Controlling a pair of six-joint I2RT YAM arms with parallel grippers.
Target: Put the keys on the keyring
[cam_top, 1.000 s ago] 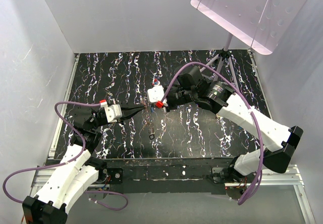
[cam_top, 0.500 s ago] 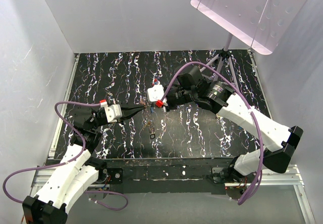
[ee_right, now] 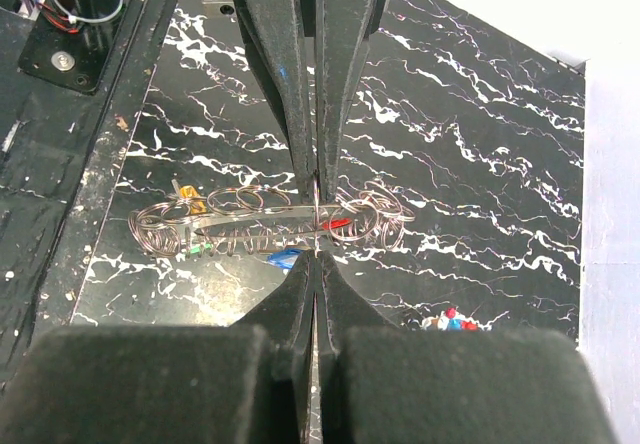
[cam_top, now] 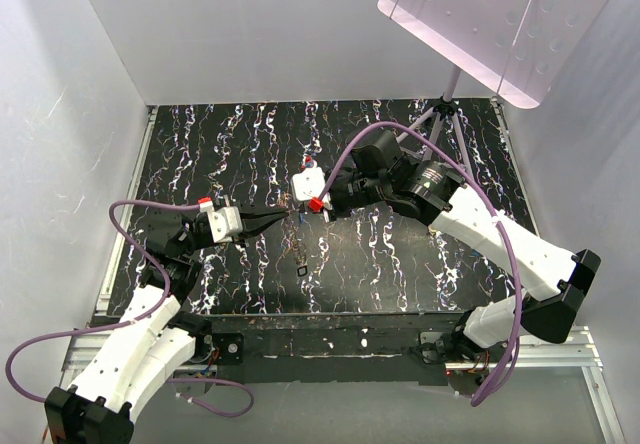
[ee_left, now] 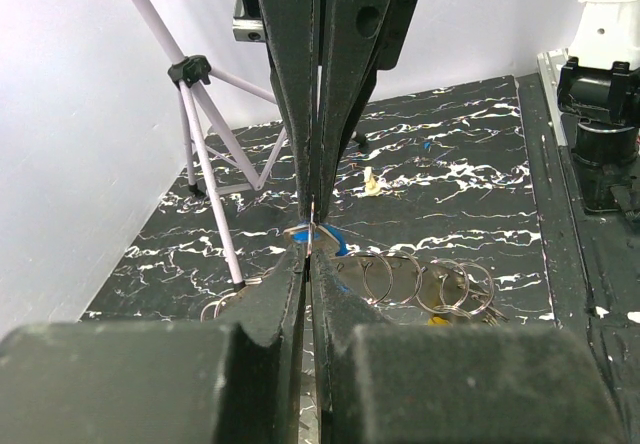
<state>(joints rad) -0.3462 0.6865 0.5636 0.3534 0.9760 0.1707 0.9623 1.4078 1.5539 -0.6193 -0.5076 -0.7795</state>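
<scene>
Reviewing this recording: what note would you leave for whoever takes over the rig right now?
Left gripper: shut. Right gripper: shut.
They meet tip to tip, pinching a thin metal piece between them. I cannot tell whether it is a key or a ring.
A chain of rings hangs in the air below the tips, with a red cap and a blue cap beside it.
Done: both arms have a grip at one spot.
Left: threading. No key can be seen sliding onto a ring, so probably all of it.
</scene>
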